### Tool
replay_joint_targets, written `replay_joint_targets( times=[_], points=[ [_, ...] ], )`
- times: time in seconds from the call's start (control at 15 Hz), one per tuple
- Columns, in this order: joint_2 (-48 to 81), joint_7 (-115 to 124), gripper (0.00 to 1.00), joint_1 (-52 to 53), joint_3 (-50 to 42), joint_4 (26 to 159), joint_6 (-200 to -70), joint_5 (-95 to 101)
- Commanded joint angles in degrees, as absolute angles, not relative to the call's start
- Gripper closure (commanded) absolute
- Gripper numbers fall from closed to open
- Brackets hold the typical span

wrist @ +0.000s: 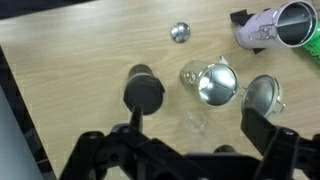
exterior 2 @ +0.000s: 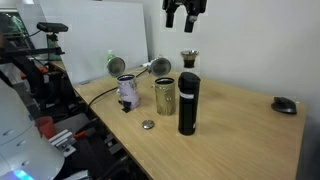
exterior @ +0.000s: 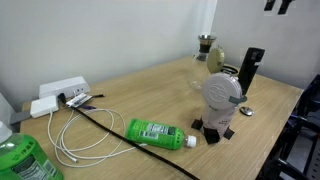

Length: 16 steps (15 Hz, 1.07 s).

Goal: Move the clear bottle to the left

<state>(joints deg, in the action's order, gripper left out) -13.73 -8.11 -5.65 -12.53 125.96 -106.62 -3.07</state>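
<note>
We see our gripper (exterior 2: 183,19) high over the table (exterior 2: 245,130), jaws spread wide and empty. The clear bottle (exterior 2: 188,56) stands upright, well below it, beyond a black tumbler (exterior 2: 188,103).

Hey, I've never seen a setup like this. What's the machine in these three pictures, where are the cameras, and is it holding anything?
This is one robot arm working over a wooden table. Two pictures come from cameras standing in the room; the third looks down from the arm's wrist. Its gripper, a two-fingered claw, hangs open above the table, holding nothing. On the table stands the tall clear glass bottle with a dark collar, which it should move. Nearby: a tall black cylinder, a metal can, a pale lilac canister with its round lid open, a green-labelled plastic bottle lying on its side, and a white power strip with cables.
</note>
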Motion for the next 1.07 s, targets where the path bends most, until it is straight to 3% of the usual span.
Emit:
replay_joint_targets(
  times=[0.0,0.47,1.0],
  points=[
    [-7.57,-7.56,0.0,-4.33,-9.4,122.0,-114.26,-5.2],
    [3.75,-4.77,0.0,-2.13,-4.46,115.01,-127.27,-5.21],
    [9.41,-8.32,0.0,-4.06,-3.71,112.88,-127.45,-10.29]
  ],
)
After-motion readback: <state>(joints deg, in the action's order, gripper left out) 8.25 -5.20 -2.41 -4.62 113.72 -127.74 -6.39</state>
